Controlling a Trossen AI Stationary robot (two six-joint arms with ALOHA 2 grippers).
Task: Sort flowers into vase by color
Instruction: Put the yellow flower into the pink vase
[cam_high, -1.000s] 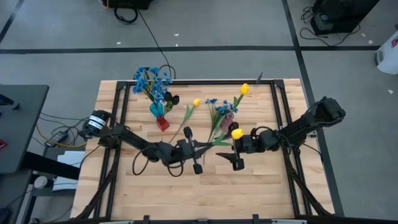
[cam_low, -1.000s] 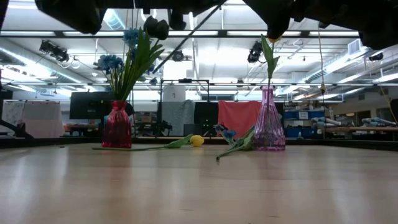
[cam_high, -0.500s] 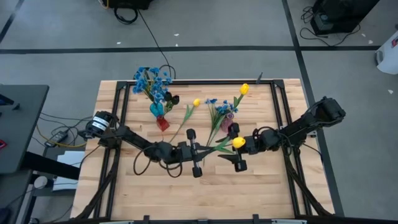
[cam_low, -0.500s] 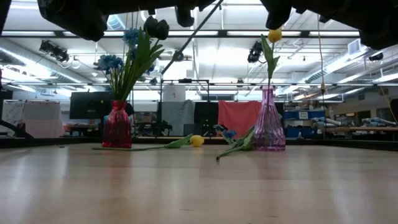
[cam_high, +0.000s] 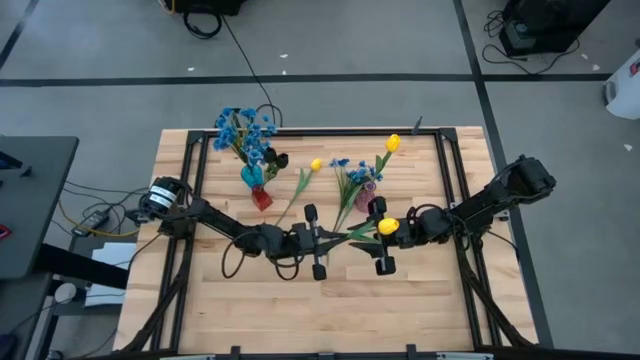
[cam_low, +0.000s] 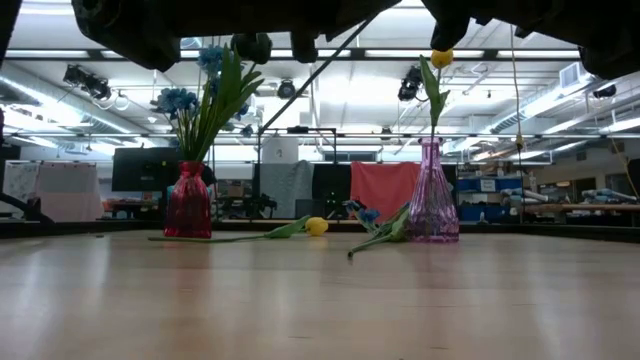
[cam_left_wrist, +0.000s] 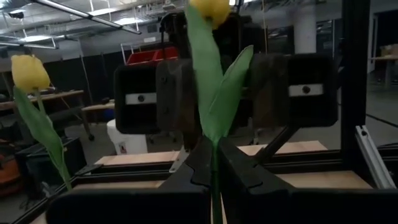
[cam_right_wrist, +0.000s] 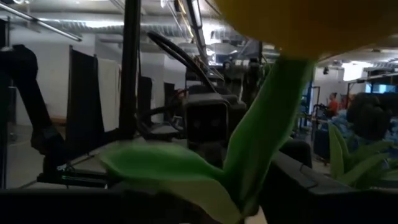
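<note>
— High view first: where's the left hand (cam_high: 318, 240)?
— Over the middle of the worktop (cam_high: 400, 300), clamped on the thin green stem of the held yellow tulip (cam_high: 388, 227). Confirmed by the left wrist view: both fingers (cam_left_wrist: 239, 171) pressed together with the stem running up between them.
— And the bloom?
— Out past the left hand's tips, right at the right hand (cam_high: 380, 236), which faces the left hand head-on. Stem bridging the two.
— Gripping it too?
— Cannot tell. Sits close about the tulip's leaves, but whether clamped or just around them, not clear from any view.
— Off the worktop?
— Yes, both hands raised; only dark shapes along the upper edge of the low view.
— Anything else nearby?
— Beyond the left hand, toward the far edge: red vase (cam_high: 262, 197) holding blue blossoms (cam_high: 243, 128) and a dark tulip (cam_high: 280, 160). Beyond the right hand: purple vase (cam_high: 368, 187) with one upright yellow tulip (cam_high: 393, 143).
— Loose ones?
— Two, flat on the worktop between the vases. Loose yellow tulip (cam_high: 316, 164) nearer the red vase, loose blue stem (cam_high: 345, 175) leaning against the purple one. Both well clear of either hand.
</note>
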